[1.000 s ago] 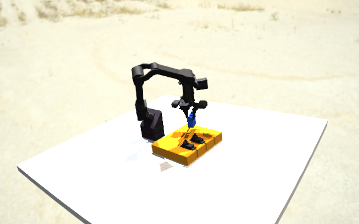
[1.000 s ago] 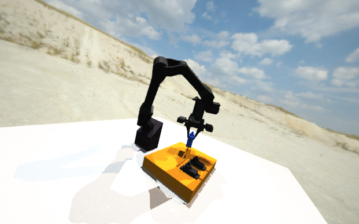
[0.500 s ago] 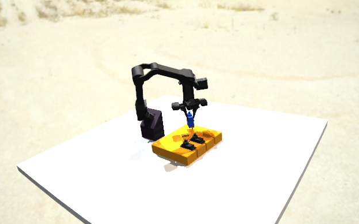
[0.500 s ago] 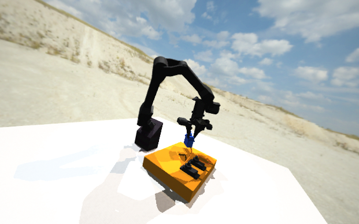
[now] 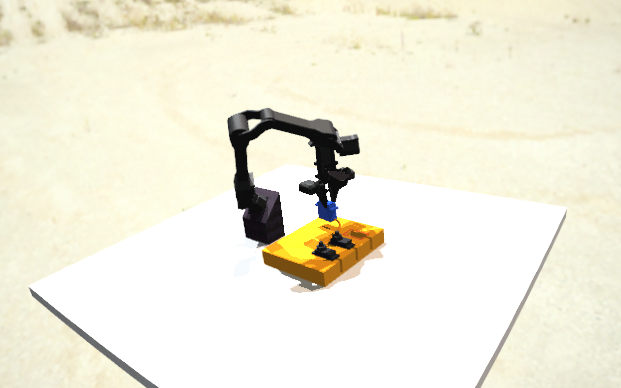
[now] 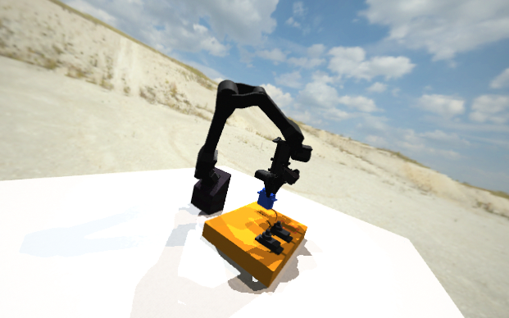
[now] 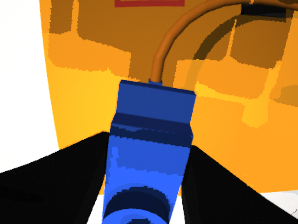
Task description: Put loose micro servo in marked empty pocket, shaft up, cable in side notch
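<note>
Blue servo gripped above deck's far corner, not in pocket

Gripper point(image 5: 329, 201) point(image 6: 269, 194) point(image 7: 148, 148) is clamped on the blue micro servo point(image 5: 327, 211) point(image 6: 265, 199) point(image 7: 151, 120), one finger per side. In top view, servo hangs over the far corner of the orange deck point(image 5: 286, 254) point(image 6: 234, 233) point(image 7: 77, 125), approx. upright, round shaft end facing the wrist cam. Its orange cable point(image 5: 339, 225) point(image 6: 276, 215) point(image 7: 170, 42) leaves the opp. end and curves over the deck; can't tell if it touches.

Two black servos point(image 5: 325, 252) point(image 6: 269, 242) sit along the deck's near-right edge, btwn. the near and right corners. Red pocket outline point(image 7: 150, 4) is partly cut off at wrist view's top edge; pocket itself is toward the deck's right corner in top view. Arm's dark base point(image 5: 266, 225) point(image 6: 210, 197) stands near the deck's left corner, on the white table point(image 5: 206, 310) point(image 6: 95, 283), well in from its edges.
</note>
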Controlling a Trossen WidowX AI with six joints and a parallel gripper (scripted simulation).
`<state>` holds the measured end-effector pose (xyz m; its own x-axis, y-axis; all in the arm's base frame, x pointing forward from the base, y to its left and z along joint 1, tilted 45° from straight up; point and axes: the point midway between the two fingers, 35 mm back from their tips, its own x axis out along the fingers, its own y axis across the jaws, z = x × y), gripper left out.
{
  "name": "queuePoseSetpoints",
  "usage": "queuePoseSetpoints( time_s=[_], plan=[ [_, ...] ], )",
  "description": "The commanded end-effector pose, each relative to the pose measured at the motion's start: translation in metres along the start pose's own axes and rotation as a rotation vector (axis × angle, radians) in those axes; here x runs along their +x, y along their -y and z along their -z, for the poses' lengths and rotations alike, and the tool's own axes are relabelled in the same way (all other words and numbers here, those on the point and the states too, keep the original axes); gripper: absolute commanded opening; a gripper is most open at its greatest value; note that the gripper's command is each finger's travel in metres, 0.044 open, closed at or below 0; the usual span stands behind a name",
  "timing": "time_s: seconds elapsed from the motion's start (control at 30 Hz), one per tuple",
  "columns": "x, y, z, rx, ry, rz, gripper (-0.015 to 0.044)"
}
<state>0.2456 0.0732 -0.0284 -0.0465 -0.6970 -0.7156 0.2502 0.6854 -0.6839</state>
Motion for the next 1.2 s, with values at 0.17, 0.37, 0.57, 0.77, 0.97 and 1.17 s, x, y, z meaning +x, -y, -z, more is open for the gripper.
queuePoseSetpoints(
  time_s=[0.17, 0.37, 0.57, 0.77, 0.97, 1.17],
  plan=[
    [-0.001, 0.000, -0.001, -0.171, 0.002, -0.003, 0.0000],
    [-0.001, -0.002, -0.007, -0.171, 0.002, -0.003, 0.0000],
    [-0.002, -0.005, -0.030, -0.170, 0.003, -0.003, 0.0000],
    [-0.002, -0.009, -0.054, -0.169, 0.004, -0.003, 0.0000],
    [-0.002, -0.013, -0.076, -0.168, 0.005, -0.003, 0.0000],
    [-0.002, -0.016, -0.098, -0.167, 0.006, -0.003, 0.0000]
  ],
)
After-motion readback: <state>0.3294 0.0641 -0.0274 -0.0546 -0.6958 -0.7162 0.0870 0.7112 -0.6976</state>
